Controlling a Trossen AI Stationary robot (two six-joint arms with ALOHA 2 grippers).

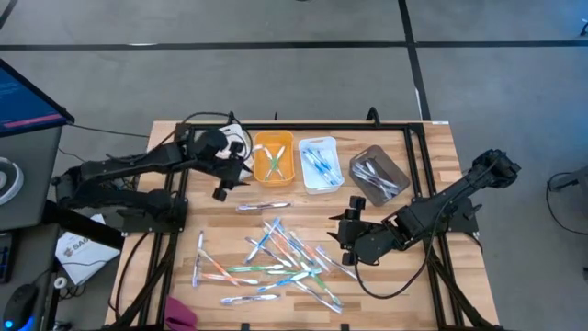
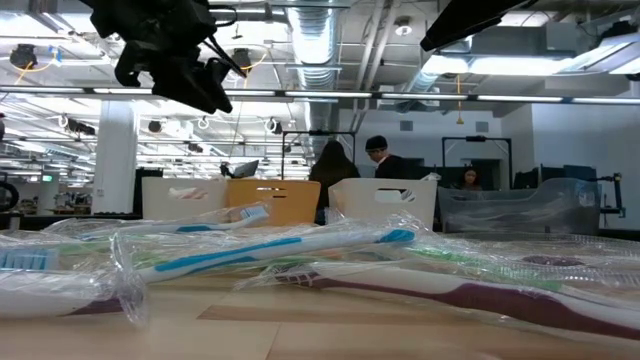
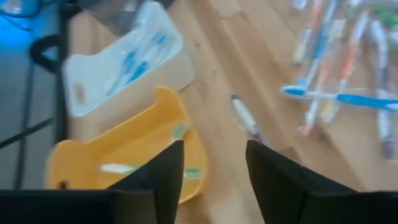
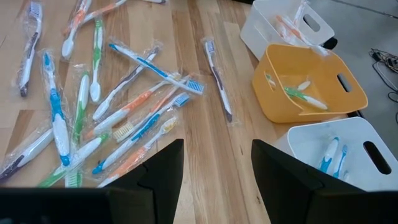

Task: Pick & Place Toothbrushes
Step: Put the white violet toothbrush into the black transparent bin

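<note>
You are looking at the toothbrushes (image 1: 280, 262) lying scattered mid-surface, one stray brush (image 1: 264, 207) lying crosswise just below the orange bin (image 1: 274, 157). The left claw (image 1: 223, 188) is hanging beside that bin, seemingly parted and empty. The right claw (image 1: 352, 230), parted, is sitting nearer the pile.

Blue, green, orange and white toothbrushes (image 4: 106, 106) on pale wood table (image 4: 205, 168); yellow bin (image 4: 308, 84) between white bins (image 4: 339, 152).
</note>
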